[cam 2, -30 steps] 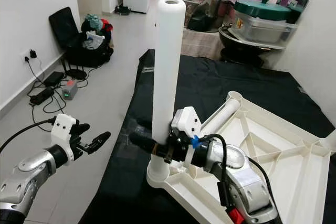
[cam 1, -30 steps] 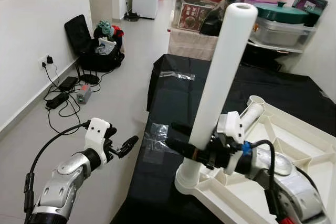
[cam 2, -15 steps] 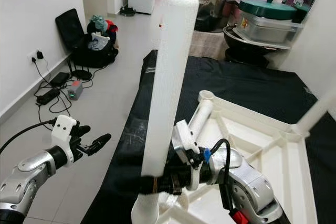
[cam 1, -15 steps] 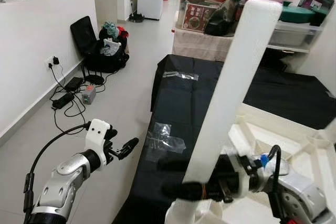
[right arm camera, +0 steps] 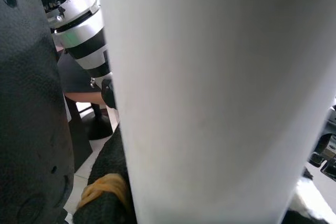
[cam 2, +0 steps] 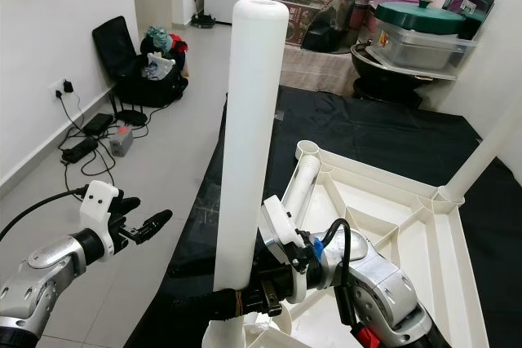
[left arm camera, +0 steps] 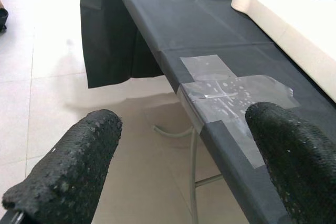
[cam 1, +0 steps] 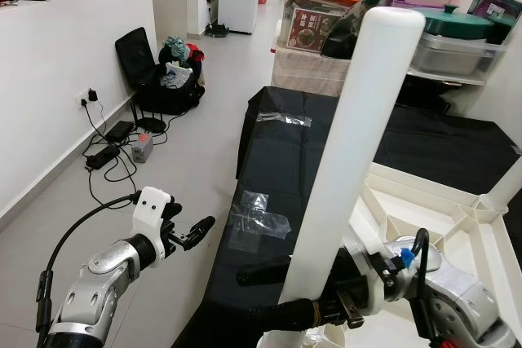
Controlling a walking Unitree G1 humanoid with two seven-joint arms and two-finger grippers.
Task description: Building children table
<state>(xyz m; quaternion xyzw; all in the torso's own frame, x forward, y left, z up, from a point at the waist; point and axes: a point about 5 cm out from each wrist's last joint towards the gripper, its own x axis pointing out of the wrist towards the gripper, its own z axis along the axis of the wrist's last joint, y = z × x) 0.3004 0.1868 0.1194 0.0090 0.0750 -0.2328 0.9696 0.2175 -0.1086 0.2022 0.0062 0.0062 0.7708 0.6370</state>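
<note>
Straighter now, the white leg [cam 2: 249, 152] stands in its corner socket, right tool [cam 2: 245, 303] clamped on it (left tool [cam 1: 196, 230] open, idle), other legs remaining.

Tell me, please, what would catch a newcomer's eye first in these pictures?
A tall white plastic table leg rises near the middle, gripped low down by the right gripper. Its foot meets a corner of the upturned white plastic tabletop lying on the black-covered table. The left gripper hangs open over the grey floor beside it.
</note>
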